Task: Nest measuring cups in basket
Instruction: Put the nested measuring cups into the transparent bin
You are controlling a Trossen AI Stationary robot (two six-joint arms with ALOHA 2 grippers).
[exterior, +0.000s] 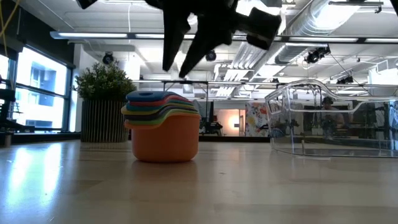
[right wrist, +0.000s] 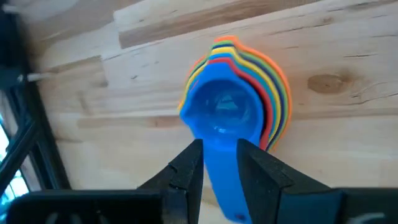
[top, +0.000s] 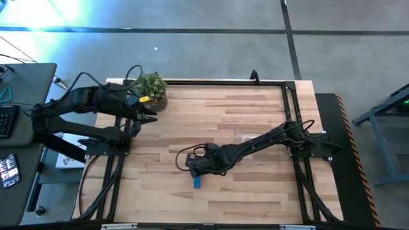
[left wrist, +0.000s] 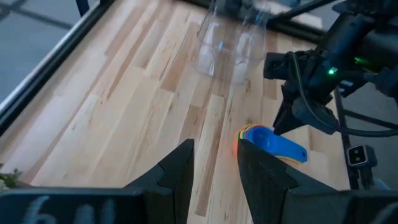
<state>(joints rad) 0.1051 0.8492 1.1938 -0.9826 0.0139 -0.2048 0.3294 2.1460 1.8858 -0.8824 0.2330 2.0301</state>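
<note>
The measuring cups [exterior: 163, 130] stand nested in one stack on the wooden table, the salmon cup at the bottom and the blue one on top. The stack also shows in the right wrist view [right wrist: 233, 106] and the left wrist view [left wrist: 267, 140]. In the high view only the blue handle [top: 197, 181] shows. My right gripper [right wrist: 219, 152] hangs open just above the stack [exterior: 186, 59], its fingers on either side of the blue handle, touching nothing. The clear basket [top: 252, 137] stands on the table to the right of the stack [exterior: 336, 121]. My left gripper [top: 150, 119] waits open at the far left.
A potted green plant [top: 152, 89] stands at the table's far left, next to my left gripper. A black frame [top: 291, 102] runs along the table's edges. Bare wood lies between the stack and the left arm.
</note>
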